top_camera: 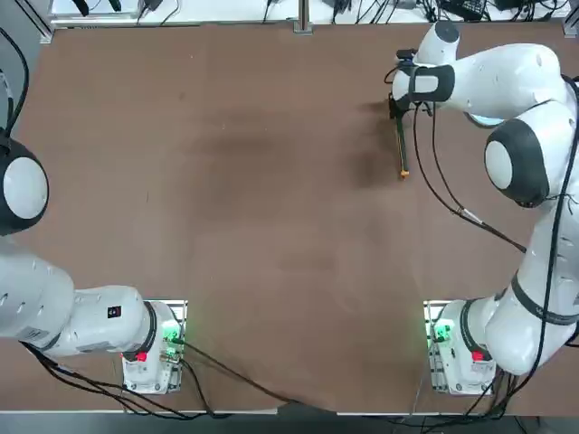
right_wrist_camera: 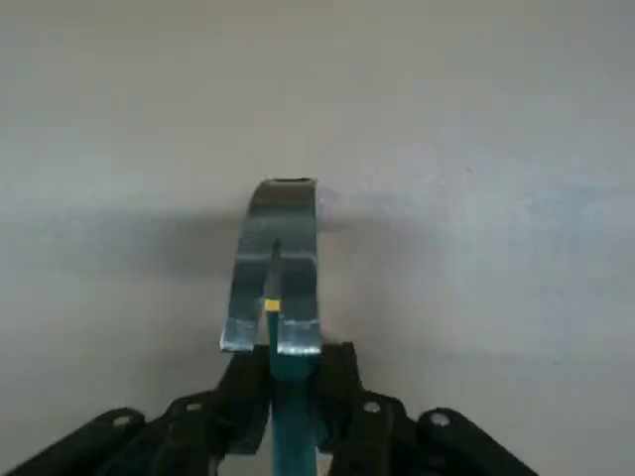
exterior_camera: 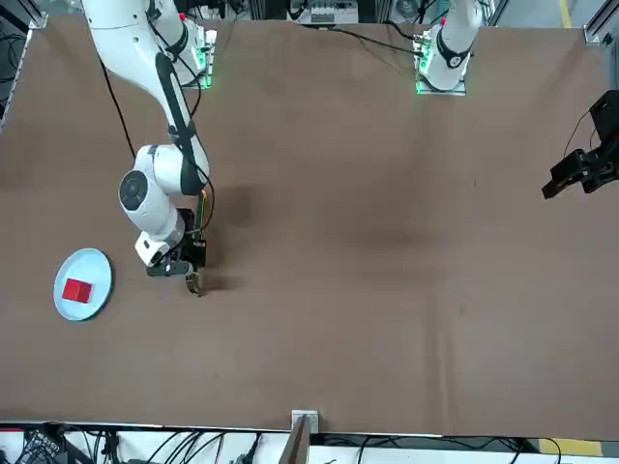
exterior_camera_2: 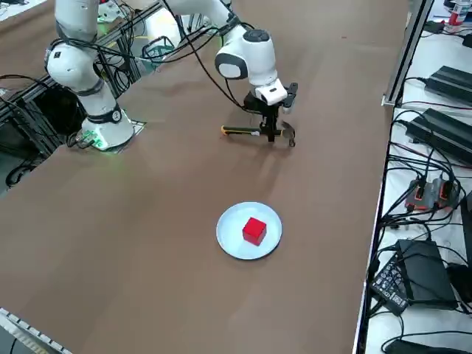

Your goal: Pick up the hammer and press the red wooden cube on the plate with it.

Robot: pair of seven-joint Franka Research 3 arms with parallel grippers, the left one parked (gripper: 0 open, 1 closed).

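The hammer (exterior_camera_2: 240, 131) lies flat on the brown table, its dark green handle (top_camera: 402, 154) ending in a small orange tip. My right gripper (exterior_camera_2: 271, 133) reaches straight down over it next to the metal head (right_wrist_camera: 278, 258). Both fingers press against the handle's sides, so the gripper (right_wrist_camera: 293, 362) is shut on it. The red wooden cube (exterior_camera_2: 254, 230) sits in the middle of the pale plate (exterior_camera_2: 232, 221), a short way off from the hammer toward the table's right edge. The front view has cube (exterior_camera: 76, 290) and plate (exterior_camera: 92, 266) at its left; in the top view my arm covers them.
Cables, power strips and black boxes (exterior_camera_2: 435, 192) lie on the white bench beyond the table's right edge. The two arm bases (top_camera: 452, 348) stand at the near edge.
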